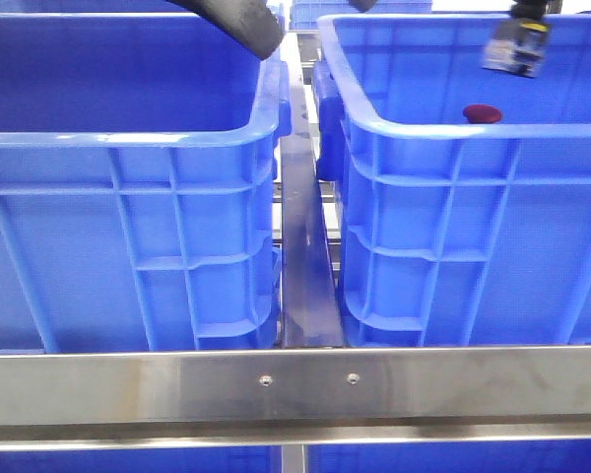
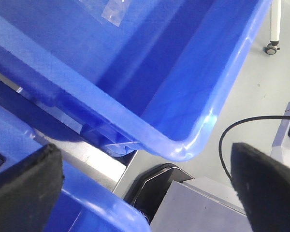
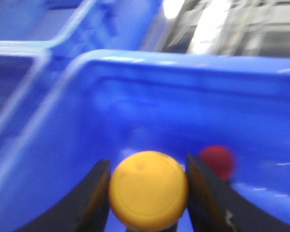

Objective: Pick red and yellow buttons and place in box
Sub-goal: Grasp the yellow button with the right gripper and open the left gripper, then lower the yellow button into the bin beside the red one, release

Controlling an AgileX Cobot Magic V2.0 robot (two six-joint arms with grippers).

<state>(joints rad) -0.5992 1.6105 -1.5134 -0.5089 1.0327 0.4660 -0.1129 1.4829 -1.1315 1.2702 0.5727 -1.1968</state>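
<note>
Right gripper [image 3: 147,193]: poised over the box [image 3: 135,96], fingers pinching a yellow button [image 3: 148,190]; a blurred, probably red button [image 3: 217,161] lies just beyond. Left gripper [image 2: 150,188]: spread, empty.

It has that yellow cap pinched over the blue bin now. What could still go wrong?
The right tool grips the yellow button only by its rounded sides, so it might slip out early. A red button already lies in the right-hand crate, so a dropped cap could strike it and bounce. The left tool hangs open near the other crate's rim and may clip it when it moves.
</note>
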